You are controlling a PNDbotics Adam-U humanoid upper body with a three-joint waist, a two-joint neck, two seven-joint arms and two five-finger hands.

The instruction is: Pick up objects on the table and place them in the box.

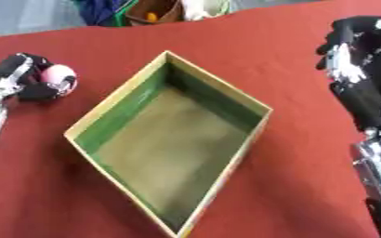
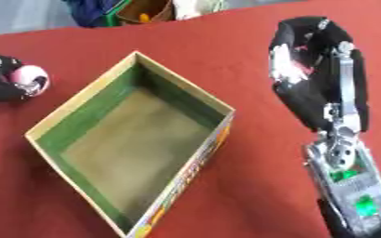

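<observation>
The pick-up step is in hand: at the left edge of the frame the left hand (image 1: 19,79) has its dark fingers curled round a small, smooth, pale pink ball (image 1: 58,75), just beside the box (image 1: 112,109). Next it likely has to lift and carry the ball over the rim. The box is open cardboard, green-walled, its dull floor bare. At right, the right hand (image 2: 307,56) hangs curled, holding nothing, over red cloth (image 1: 291,69)
</observation>
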